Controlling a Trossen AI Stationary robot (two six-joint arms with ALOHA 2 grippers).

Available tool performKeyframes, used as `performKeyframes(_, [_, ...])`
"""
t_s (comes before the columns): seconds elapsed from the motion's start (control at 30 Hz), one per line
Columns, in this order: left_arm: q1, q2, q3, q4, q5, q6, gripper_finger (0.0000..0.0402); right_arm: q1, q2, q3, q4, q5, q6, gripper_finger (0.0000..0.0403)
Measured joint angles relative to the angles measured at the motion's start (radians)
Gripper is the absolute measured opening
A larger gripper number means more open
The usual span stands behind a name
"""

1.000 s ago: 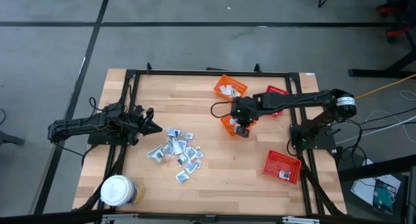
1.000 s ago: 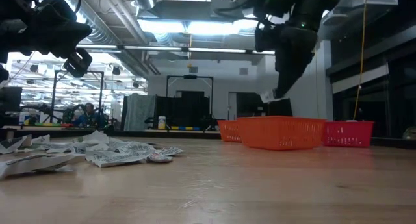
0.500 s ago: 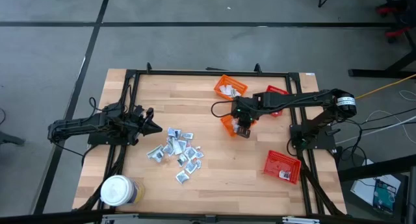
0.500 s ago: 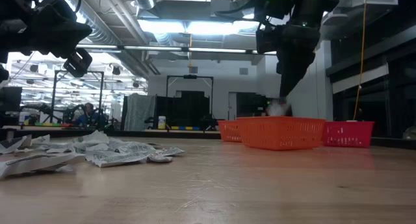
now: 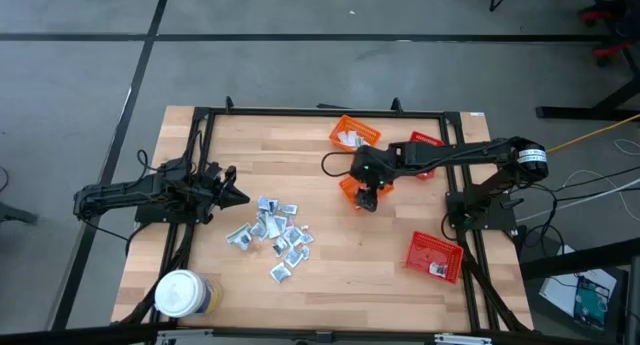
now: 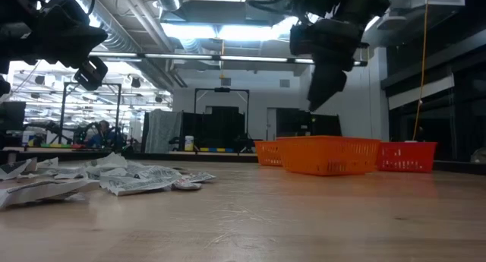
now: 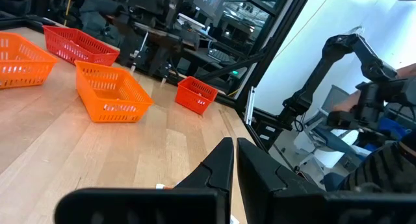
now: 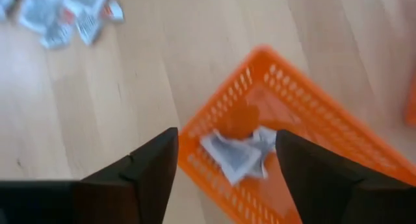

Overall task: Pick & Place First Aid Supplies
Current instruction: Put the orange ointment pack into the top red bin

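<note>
Crumpled foil sachet (image 8: pixel 237 154), orange mesh basket (image 8: pixel 312 126)

Pale matt wood-plank table (image 5: pixel 360 275), perforated orange plastic basket (image 8: pixel 305 113), crinkly silvery foil sachets (image 5: pixel 270 230).

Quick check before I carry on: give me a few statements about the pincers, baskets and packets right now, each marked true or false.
1. The right pincer is open above an orange basket. True.
2. That basket is empty. False: a crumpled packet lies in it.
3. The left pincer grips a packet. False: it is shut on nothing.
4. A pile of packets lies on the table between the arms. True.
5. The white-lidded jar stands inside a red basket. False: it stands on the table's near left corner.
</note>
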Motion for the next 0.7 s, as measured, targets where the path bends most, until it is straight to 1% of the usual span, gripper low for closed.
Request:
performKeyframes(0.13, [0.0,0.0,0.0,0.0,0.0,0.0,0.0015,0.0,0.0,0.0,0.094,-0.014,-0.007,0.0259])
performKeyframes(0.3, [0.0,0.0,0.0,0.0,0.0,0.0,0.0015,0.027,0.021,0.001,0.182,-0.014,-0.116,0.0259])
performKeyframes(0.37, [0.0,0.0,0.0,0.0,0.0,0.0,0.0016,0.039,0.038,0.015,0.189,-0.015,-0.149,0.0259])
performKeyframes(0.47, [0.0,0.0,0.0,0.0,0.0,0.0,0.0015,0.059,0.081,0.065,0.183,-0.002,-0.245,0.0259])
performKeyframes(0.57, [0.0,0.0,0.0,0.0,0.0,0.0,0.0015,0.078,0.14,0.131,0.182,0.047,-0.349,0.0259])
performKeyframes(0.7, [0.0,0.0,0.0,0.0,0.0,0.0,0.0016,0.083,0.233,0.235,0.183,0.055,-0.433,0.0259])
